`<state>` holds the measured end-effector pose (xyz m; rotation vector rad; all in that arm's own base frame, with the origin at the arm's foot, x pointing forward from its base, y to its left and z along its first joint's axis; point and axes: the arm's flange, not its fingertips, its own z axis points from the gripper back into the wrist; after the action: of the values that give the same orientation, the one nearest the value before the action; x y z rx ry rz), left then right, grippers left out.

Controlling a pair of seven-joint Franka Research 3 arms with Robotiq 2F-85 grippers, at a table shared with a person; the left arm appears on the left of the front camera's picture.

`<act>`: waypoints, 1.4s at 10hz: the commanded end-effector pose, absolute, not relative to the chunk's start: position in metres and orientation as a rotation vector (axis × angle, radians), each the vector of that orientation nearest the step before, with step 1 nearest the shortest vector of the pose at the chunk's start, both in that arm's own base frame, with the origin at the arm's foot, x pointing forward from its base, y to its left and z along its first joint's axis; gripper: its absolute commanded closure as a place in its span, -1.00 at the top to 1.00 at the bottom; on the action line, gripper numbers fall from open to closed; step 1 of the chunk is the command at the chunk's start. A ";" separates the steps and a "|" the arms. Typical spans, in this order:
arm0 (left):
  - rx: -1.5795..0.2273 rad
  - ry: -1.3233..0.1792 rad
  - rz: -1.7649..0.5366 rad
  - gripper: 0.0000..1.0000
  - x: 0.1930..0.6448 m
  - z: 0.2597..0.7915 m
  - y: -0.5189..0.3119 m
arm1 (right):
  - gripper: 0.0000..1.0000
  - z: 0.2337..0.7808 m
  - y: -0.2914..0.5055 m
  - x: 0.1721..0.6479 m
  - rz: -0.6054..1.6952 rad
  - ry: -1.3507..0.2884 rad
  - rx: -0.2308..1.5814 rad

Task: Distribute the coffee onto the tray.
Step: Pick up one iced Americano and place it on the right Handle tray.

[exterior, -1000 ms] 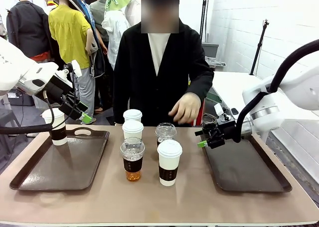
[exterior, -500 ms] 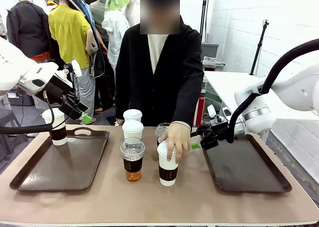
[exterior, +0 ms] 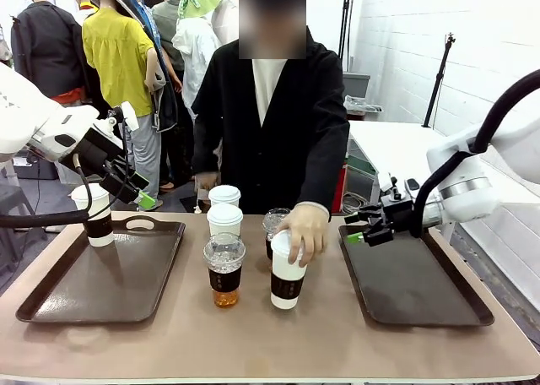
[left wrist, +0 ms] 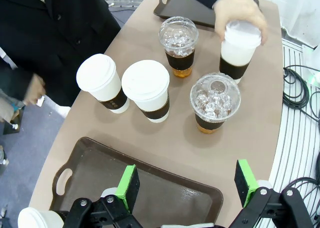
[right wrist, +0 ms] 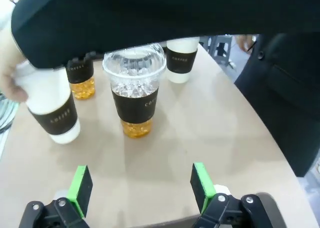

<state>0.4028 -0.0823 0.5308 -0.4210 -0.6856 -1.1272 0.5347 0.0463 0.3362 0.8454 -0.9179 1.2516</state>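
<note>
Gripping white cup [exterior: 285, 285]: person's hand [exterior: 305, 231], mid-table.

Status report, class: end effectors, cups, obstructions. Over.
Left end effector open, right end effector open. One cup at left tray corner. Person's hand gripping front white cup.

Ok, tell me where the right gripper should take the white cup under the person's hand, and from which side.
Grip the dark sleeve of the white cup, coming in level from over the right tray. The person's hand covers its lid and upper wall, and a dome-lidded cup stands close on the far side; the sleeve faces the open right gripper bare.
</note>
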 end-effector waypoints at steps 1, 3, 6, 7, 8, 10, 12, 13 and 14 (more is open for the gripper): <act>-0.446 -0.705 -1.136 1.00 0.405 0.529 -0.081 | 1.00 0.339 0.047 0.523 1.231 -0.912 0.843; -0.446 -0.705 -1.136 1.00 0.405 0.529 -0.081 | 1.00 0.336 0.046 0.535 1.252 -0.918 0.845; -0.446 -0.705 -1.136 1.00 0.405 0.529 -0.081 | 1.00 0.336 0.046 0.535 1.252 -0.918 0.845; -0.446 -0.705 -1.136 1.00 0.405 0.529 -0.081 | 1.00 0.336 0.046 0.535 1.252 -0.918 0.845; -0.446 -0.705 -1.136 1.00 0.405 0.529 -0.081 | 1.00 0.336 0.046 0.535 1.252 -0.918 0.845; -0.446 -0.705 -1.136 1.00 0.405 0.529 -0.081 | 1.00 0.336 0.046 0.535 1.252 -0.918 0.845; -0.446 -0.705 -1.136 1.00 0.405 0.529 -0.081 | 1.00 0.336 0.046 0.535 1.252 -0.918 0.845; -0.446 -0.705 -1.136 1.00 0.405 0.529 -0.081 | 1.00 0.336 0.046 0.535 1.252 -0.918 0.845; -0.446 -0.705 -1.136 1.00 0.405 0.529 -0.081 | 1.00 0.337 0.044 0.531 1.248 -0.918 0.844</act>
<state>0.4028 -0.0824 0.5308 -0.4216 -0.6858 -1.1267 0.5313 0.0442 0.3372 0.8435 -0.9178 1.2479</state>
